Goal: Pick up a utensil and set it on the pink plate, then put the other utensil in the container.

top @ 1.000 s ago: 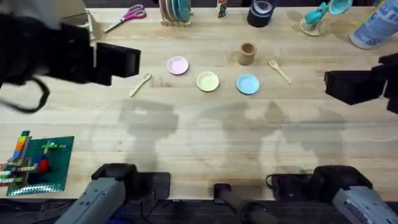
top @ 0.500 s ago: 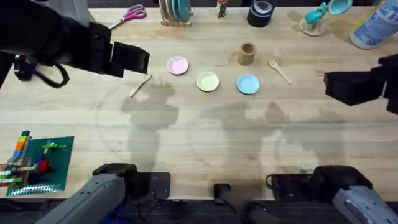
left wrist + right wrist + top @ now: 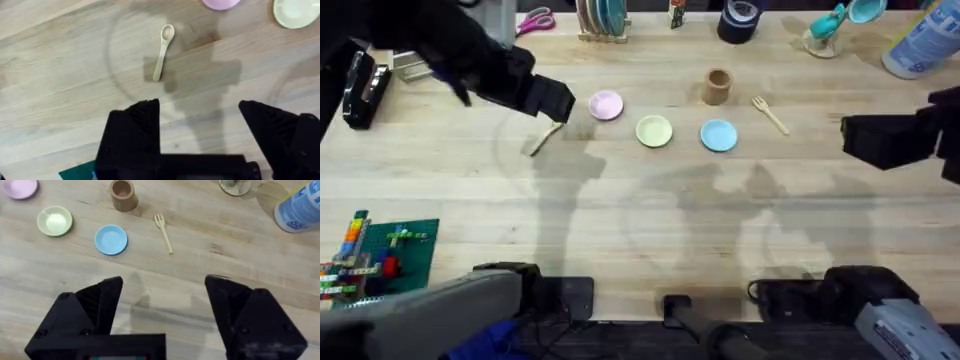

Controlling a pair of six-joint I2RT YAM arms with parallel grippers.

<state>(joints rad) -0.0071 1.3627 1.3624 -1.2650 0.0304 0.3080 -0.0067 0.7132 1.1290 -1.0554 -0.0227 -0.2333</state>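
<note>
No legible text, labels, brands or numbers on any item.

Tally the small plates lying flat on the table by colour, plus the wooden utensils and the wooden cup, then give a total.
Pink plate: 1
Yellow plate: 1
Light-blue plate: 1
Wooden spoon: 1
Wooden fork: 1
Wooden cup: 1
Total: 6

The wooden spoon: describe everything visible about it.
The wooden spoon is small, pale and one piece: a slim handle ending in a rounded oval bowl. It lies flat on the bare wood table, bowl end toward the pink plate but apart from it. Nothing touches it; the left tool hangs open above, partly shadowing it.
</note>
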